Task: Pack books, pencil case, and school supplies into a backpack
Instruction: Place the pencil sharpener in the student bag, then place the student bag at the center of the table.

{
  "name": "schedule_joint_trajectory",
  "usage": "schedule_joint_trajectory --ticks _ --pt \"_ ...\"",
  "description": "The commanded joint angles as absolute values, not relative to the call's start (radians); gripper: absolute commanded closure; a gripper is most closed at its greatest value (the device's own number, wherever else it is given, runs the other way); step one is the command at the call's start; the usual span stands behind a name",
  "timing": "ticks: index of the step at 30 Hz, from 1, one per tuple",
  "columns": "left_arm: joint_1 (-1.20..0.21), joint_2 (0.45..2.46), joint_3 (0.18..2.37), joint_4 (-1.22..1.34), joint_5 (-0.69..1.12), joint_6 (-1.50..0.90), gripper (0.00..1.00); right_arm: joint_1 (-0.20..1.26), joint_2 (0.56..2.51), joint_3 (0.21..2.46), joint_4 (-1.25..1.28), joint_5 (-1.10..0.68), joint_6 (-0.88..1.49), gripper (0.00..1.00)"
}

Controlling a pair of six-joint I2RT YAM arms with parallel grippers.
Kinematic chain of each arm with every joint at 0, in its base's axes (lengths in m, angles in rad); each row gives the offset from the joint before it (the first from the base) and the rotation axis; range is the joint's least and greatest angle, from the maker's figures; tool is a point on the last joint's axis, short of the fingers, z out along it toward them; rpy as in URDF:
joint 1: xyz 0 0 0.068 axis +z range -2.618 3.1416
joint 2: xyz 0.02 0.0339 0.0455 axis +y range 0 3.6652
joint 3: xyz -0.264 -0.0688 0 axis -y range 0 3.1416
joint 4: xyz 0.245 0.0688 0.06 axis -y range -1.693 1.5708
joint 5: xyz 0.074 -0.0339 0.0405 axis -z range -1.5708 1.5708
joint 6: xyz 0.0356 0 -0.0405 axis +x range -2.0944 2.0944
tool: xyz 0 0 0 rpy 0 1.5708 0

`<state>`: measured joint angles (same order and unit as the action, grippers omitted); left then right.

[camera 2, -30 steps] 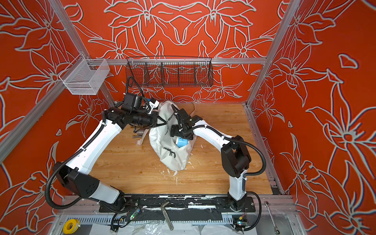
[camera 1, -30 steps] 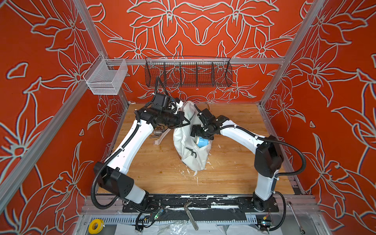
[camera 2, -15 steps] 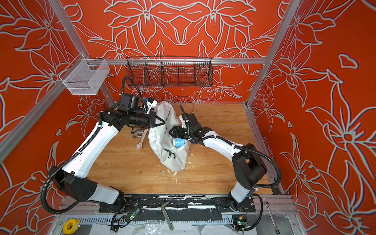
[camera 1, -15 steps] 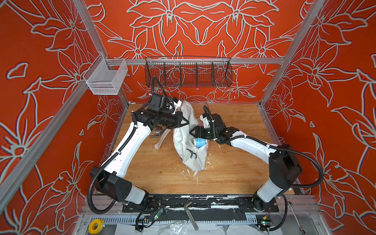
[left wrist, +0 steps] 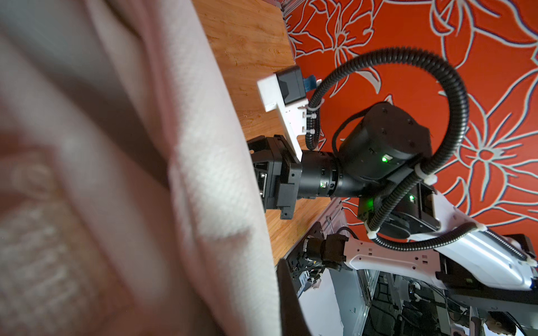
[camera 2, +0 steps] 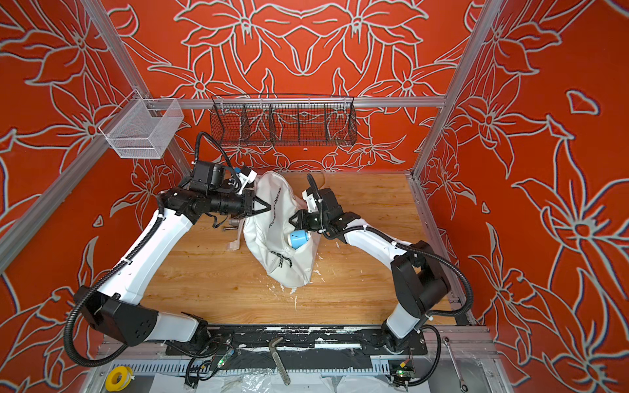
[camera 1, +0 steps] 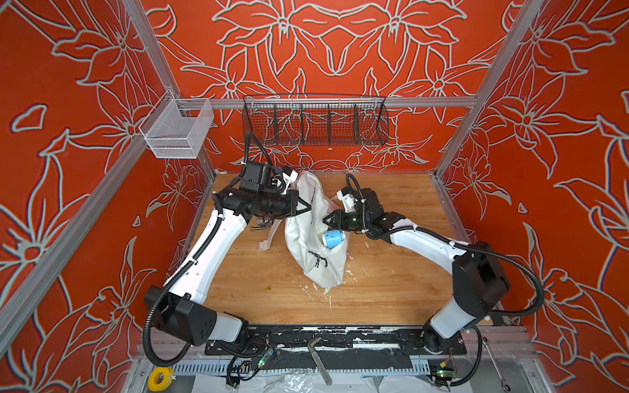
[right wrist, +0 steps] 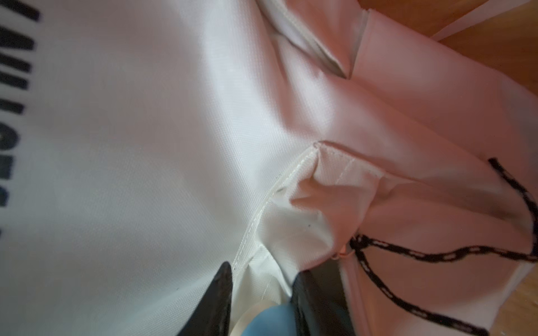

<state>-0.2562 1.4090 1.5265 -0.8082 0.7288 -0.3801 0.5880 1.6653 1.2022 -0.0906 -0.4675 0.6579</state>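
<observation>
1. White backpack (right wrist: pixel 139 151) fabric fills nearly the whole frame, close up, tinted pink towards the right.
2. Blurred black lettering (right wrist: pixel 17 75) runs down the left edge.
3. A stitched seam (right wrist: pixel 262 209) slants from the centre to the bottom middle.
4. Two black fingers (right wrist: pixel 218 299) rise from the bottom edge, slightly apart. Folded fabric and a light-blue pencil sharpener (right wrist: pixel 270 323) show between them. Whether they pinch anything is unclear.
5. A black cord (right wrist: pixel 422 256) loops across the lower right.
6. Wooden desk (right wrist: pixel 495 37) shows in the right corners.

Counts: 1 backpack (camera 1: pixel 301 234), 1 light-blue sharpener (camera 1: pixel 333 238), 2 baskets: white mesh basket (camera 1: pixel 177 132) and black wire basket (camera 1: pixel 315 124). Also 1 yellow tape roll (camera 1: pixel 157 378), 1 hex key (camera 1: pixel 320 360), 1 spanner (camera 1: pixel 495 365).
</observation>
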Motion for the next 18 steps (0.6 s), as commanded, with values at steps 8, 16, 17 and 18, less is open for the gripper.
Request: schedule_joint_trajectory --ticks 8,16,17,18 --pt "-0.219 1.363 1.456 -0.772 0.802 -0.289 1.0 0.59 1.715 1.288 0.045 -0.607 0.762 1.0" --pt "-0.162 1.311 1.274 -0.716 0.701 -0.278 0.68 0.585 1.728 1.368 -0.041 -0.71 0.914 1.0" --pt "-0.157 1.308 1.261 -0.723 0.664 -0.271 0.56 0.582 1.731 1.367 -0.04 -0.724 0.935 1.0" --pt "-0.154 1.301 1.253 -0.732 0.62 -0.266 0.52 0.577 1.731 1.365 -0.03 -0.738 0.953 1.0"
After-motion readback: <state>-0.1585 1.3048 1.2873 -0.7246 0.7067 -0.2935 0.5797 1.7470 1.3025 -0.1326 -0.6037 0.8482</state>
